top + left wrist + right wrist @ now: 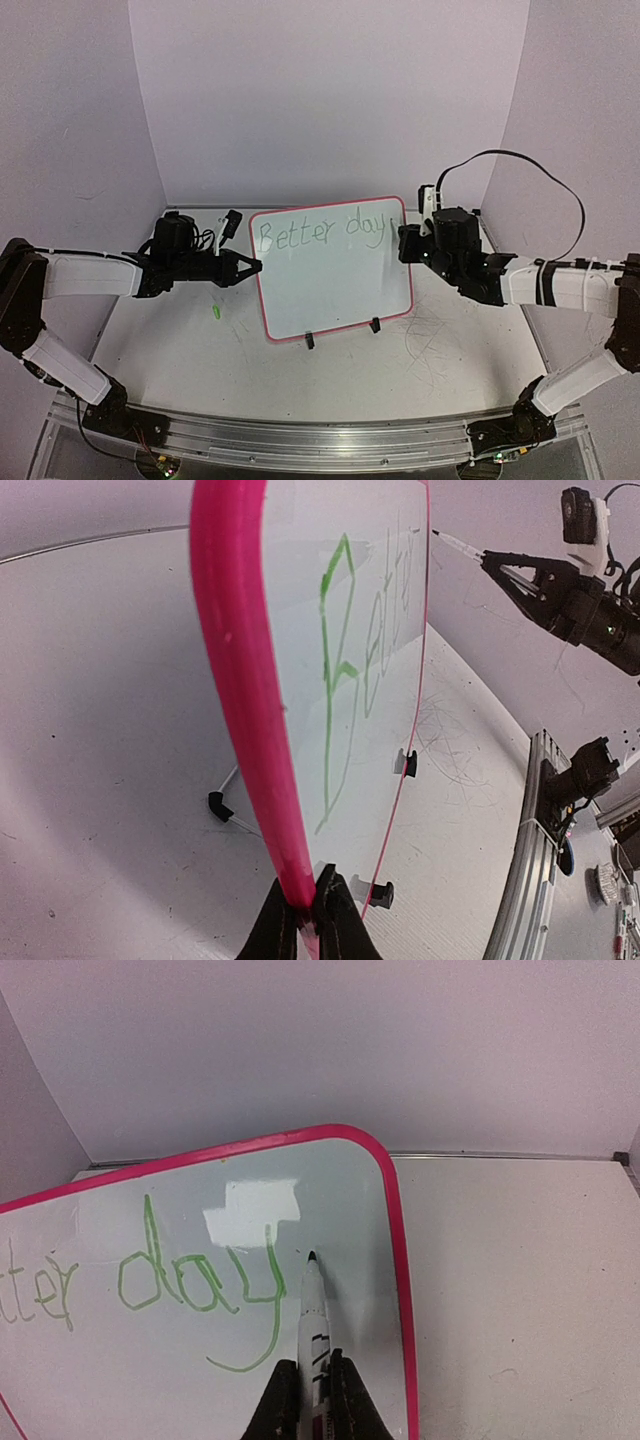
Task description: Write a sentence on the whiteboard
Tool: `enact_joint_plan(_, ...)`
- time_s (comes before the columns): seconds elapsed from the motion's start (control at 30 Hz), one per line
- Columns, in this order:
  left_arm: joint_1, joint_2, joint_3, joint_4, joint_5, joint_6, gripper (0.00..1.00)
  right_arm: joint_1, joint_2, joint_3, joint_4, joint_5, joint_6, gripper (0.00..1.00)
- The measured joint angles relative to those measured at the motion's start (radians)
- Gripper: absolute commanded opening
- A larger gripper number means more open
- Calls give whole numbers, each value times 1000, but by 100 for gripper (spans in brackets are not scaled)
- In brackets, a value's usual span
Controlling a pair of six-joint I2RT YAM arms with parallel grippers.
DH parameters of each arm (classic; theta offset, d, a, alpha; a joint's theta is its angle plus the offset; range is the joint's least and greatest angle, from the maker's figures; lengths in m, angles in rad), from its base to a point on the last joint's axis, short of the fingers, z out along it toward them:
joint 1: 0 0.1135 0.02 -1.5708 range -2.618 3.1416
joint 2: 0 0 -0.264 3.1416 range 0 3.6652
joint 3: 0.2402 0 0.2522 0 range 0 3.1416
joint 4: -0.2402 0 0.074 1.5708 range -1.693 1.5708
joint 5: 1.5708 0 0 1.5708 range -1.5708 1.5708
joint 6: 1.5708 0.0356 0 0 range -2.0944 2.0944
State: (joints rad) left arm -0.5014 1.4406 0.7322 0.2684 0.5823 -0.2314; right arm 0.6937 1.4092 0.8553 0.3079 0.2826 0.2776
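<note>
On the left side of the table point(170, 345), a small green thing point(215, 312) lies alone, near the left arm; it is too small to make out what it is. The left pincer point(252, 266) is closed tight on the left rim of the whiteboard point(335, 295), its fingers point(338, 925) pinching the pink edge about halfway up. The whiteboard stands upright in the middle of the table on two black feet point(309, 341), its face turned toward the arms. Along its top runs green handwriting point(320, 235) that reads "Better day"; the space below it is blank. To the right, the right pincer point(313, 1380) is closed around a white marker point(314, 1310), which points at the board. The marker's dark tip sits just right of the "y", close to the right rim; whether it touches the surface I cannot tell. On the table right of the board there are faint grey scribbles point(435, 350).
</note>
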Motion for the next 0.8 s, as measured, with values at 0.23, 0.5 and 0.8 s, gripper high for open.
enact_joint_plan(0.23, 0, 0, 0, 0, 0, 0, 0, -9, 21, 20, 12, 16, 1, 0)
enact_joint_plan(0.5, 0, 0, 0, -1, -1, 0, 0, -11, 42, 32, 15, 24, 1, 0)
enact_joint_plan(0.8, 0, 0, 1, -6, -1, 0, 0, -11, 52, 49, 22, 6, 1, 0)
